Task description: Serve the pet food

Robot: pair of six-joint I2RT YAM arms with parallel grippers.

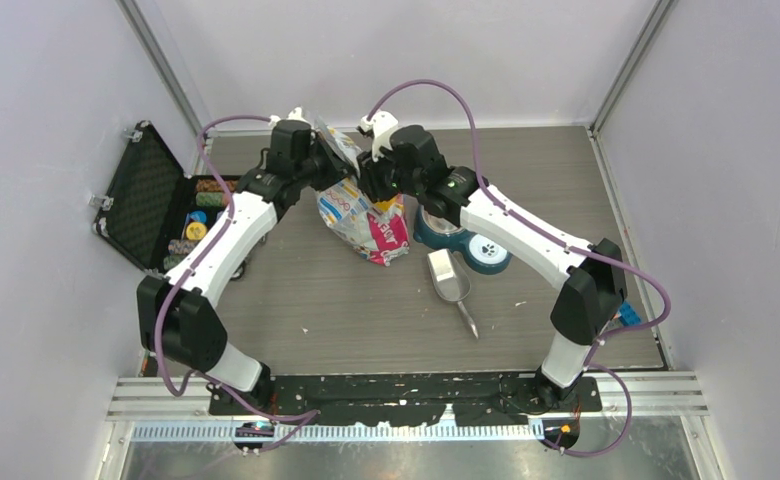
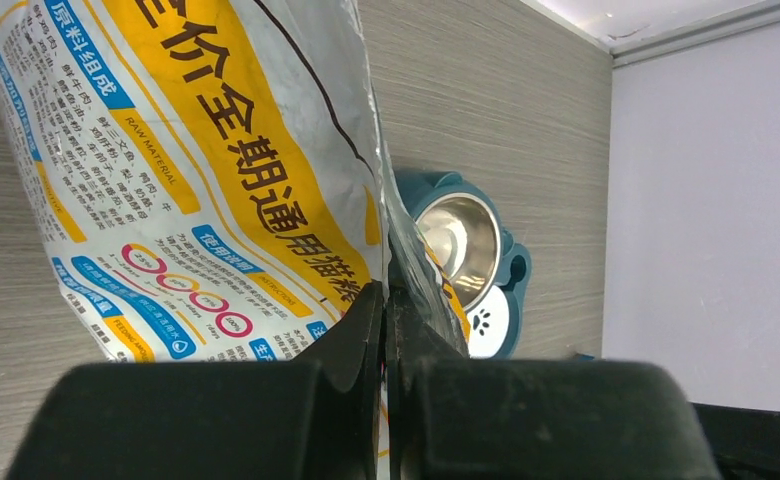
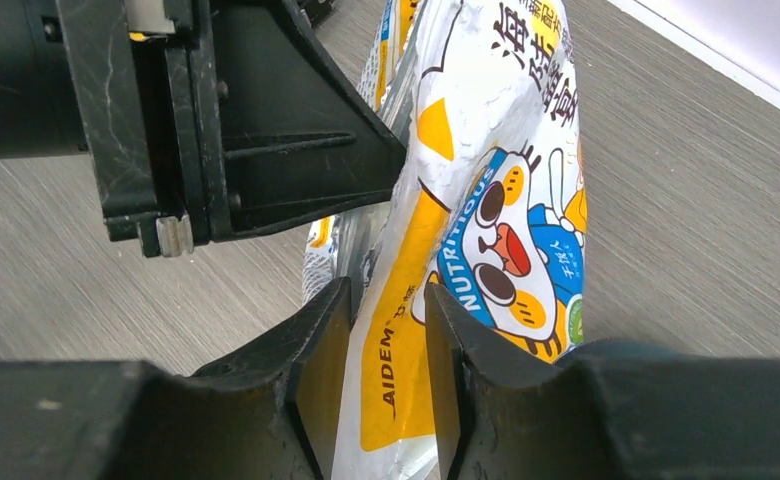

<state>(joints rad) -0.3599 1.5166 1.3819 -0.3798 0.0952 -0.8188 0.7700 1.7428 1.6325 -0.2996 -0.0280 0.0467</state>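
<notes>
The pet food bag [image 1: 364, 218], white, yellow and pink with a cartoon cat, stands upright at the table's middle back. No kibble shows; it is hidden inside the bag. My left gripper [image 1: 332, 150] is shut on the bag's top edge [image 2: 266, 150], fingers pressed together [image 2: 384, 300]. My right gripper [image 1: 371, 178] is open, and its fingers straddle the bag's yellow side strip [image 3: 406, 330] [image 3: 388, 310] just below the left gripper. The metal scoop [image 1: 451, 282] lies empty on the table, right of the bag. The teal double bowl [image 1: 474, 248] stands behind it, its steel bowl empty [image 2: 458, 240].
An open black case [image 1: 146, 205] with coloured chips sits at the left wall. A small blue object [image 1: 630, 316] lies near the right arm's elbow. Grey walls close in on both sides and the back.
</notes>
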